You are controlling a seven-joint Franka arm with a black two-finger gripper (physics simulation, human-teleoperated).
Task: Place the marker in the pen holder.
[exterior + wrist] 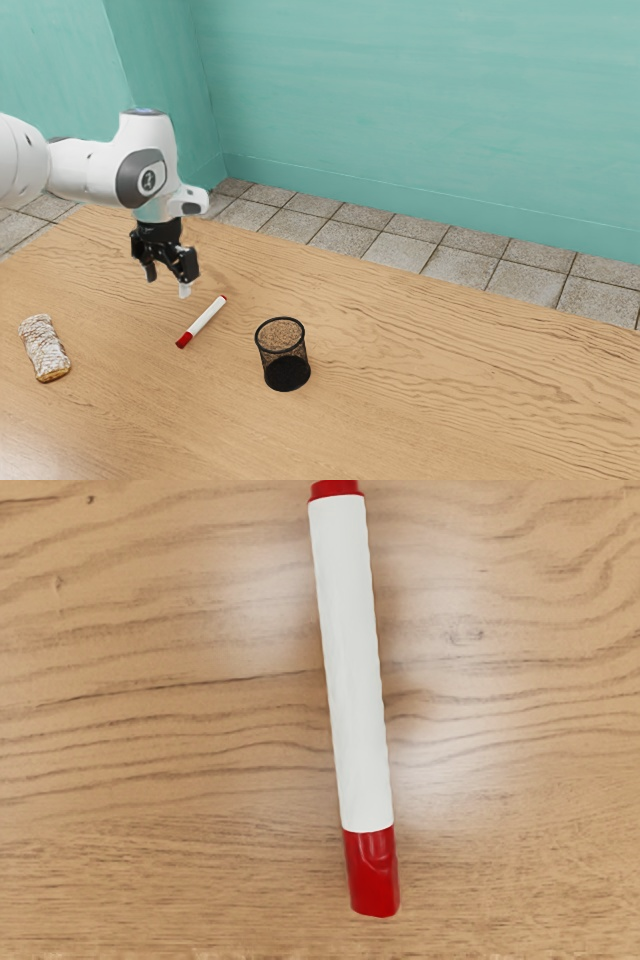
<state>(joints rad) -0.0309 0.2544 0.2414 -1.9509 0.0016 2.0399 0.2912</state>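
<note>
My gripper [168, 285] hangs above the table in the exterior view, its two fingers apart with nothing between them. The white marker with red ends [204, 320] lies on the wood, lower than the gripper and a little toward the exterior view's right. In the wrist view the marker [352, 670] lies flat beneath my hand, its red cap at one end. The pen holder [284, 356], a black mesh cup, stands upright beside the marker toward the exterior view's right; nothing is seen in it.
A whitish, crusty bread-like roll [45, 348] lies on the wooden table [450, 400] near the exterior view's left edge. Behind the table's far edge are a tiled floor [460, 262] and a teal wall [420, 110].
</note>
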